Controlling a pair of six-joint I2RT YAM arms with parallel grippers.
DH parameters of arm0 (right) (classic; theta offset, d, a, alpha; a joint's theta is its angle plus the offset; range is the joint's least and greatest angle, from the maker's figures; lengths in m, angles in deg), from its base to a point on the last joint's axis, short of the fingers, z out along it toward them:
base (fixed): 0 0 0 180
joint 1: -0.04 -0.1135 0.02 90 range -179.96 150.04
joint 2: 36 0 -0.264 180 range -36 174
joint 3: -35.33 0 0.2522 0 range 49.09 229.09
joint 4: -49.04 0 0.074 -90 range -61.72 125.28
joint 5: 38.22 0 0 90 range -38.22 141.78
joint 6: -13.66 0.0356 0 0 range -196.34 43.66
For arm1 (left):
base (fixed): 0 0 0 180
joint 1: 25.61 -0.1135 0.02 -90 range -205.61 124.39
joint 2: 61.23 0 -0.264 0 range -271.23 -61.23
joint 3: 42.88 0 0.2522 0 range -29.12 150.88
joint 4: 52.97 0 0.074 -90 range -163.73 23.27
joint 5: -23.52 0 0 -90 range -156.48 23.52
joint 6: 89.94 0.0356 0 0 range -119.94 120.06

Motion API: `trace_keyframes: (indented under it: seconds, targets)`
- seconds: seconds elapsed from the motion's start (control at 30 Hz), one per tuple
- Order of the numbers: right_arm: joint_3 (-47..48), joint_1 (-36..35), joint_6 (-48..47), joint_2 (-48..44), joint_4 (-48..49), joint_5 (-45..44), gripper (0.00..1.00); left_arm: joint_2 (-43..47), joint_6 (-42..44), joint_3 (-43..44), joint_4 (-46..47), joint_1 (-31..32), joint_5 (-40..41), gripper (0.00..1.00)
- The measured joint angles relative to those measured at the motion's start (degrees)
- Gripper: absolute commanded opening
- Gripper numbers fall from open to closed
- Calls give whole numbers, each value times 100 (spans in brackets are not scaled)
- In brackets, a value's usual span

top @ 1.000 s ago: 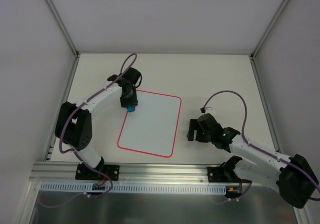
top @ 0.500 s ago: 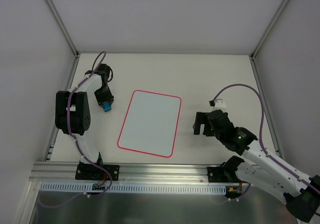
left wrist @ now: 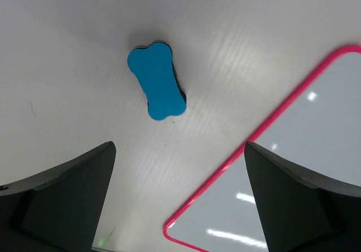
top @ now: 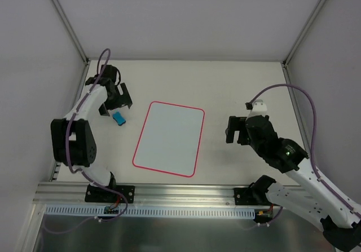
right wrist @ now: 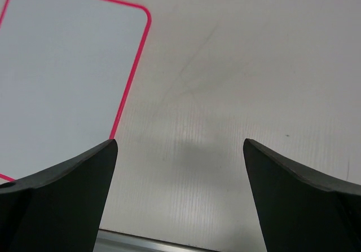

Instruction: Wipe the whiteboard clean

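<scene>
The whiteboard (top: 169,139) lies flat on the table (top: 242,83), its long sides running away from the arm bases and its thin pink border showing all the way round. Its face is plain white, with a few streaks of reflected light in the left wrist view.

Just off the whiteboard's far left corner lies a small blue eraser (top: 119,118), bone-shaped, apart from the border and resting on the table by itself. The left gripper (top: 117,105) hangs above the eraser on the side away from the arm bases. Its jaws are spread wide and hold nothing. In the left wrist view the eraser sits in the gap ahead of the two dark fingers (left wrist: 67,201), touching neither.

To the right of the whiteboard, well clear of its right edge, the right gripper (top: 231,131) is raised over bare table. Its jaws are also wide apart and empty, and its wrist camera sees two rounded corners of the whiteboard.
</scene>
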Motion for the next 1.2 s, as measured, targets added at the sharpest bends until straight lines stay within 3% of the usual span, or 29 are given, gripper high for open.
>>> trace_keyframes:
  seconds: [0.3,0.47,0.8,1.2]
  targets:
    - [2090,90,-1019,275,-306,-673,99,3886,365,-70,-39,0,-466,99]
    - [2922,118,-1558,431,-358,-1036,99,5261,721,138,-138,0,-433,99]
    - [3720,131,-2326,374,-402,-1563,99,5847,1121,1014,-435,402,212,99]
    - [3836,131,-2603,50,-396,-1770,99,6096,1248,1104,-546,874,1263,99]
